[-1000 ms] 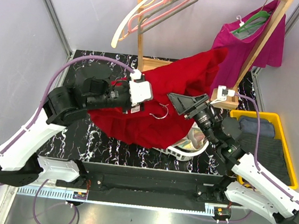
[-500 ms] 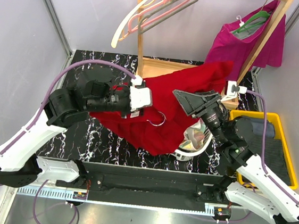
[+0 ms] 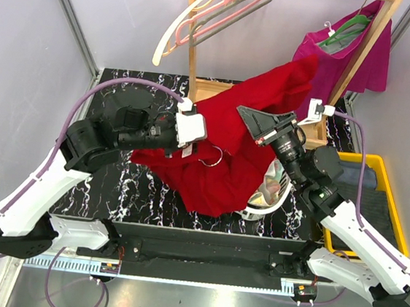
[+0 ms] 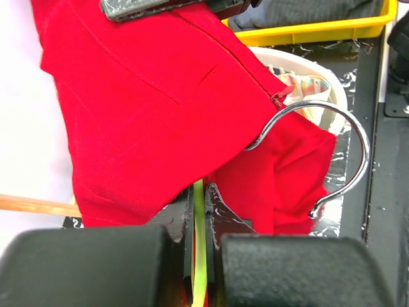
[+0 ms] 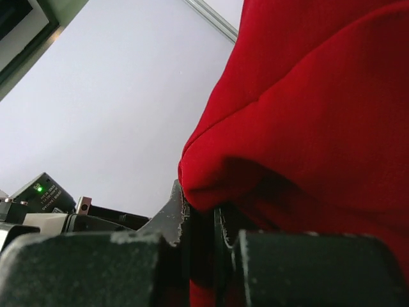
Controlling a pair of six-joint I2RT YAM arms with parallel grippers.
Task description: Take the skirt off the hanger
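skirt (image 3: 243,139), red, is stretched between the two grippers above the table (image 3: 135,190). its cloth runs from the left gripper (image 4: 199,201) up and across to the right gripper (image 5: 200,214) and hangs in a deep fold below and between them.

the left gripper's fingers are pressed together on the thin yellow-green body of the hanger (image 4: 199,256), with hardly a gap on either side of it. red cloth lies directly ahead of its fingertips and drapes over the hanger. the metal hook (image 4: 310,103) curves out of the cloth just ahead and to the right of those fingertips and hangs free in the air. farther ahead of the left gripper, past the hook, sits a white bowl (image 4: 287,57), and beyond that a yellow tray (image 4: 307,29) (dark folded cloth lies in it).

the right gripper is pinched nearly closed on an edge of the skirt. a fold of red cloth is caught between its fingers and bulges out above them, filling the right side of its wrist view. from overhead this gripper sits higher than the left one, and the skirt's topmost corner is just beyond it, close to a wooden rack (image 3: 193,57). on that rack, beyond both grippers, hang empty hangers (image 3: 212,11) and a magenta garment (image 3: 332,60).
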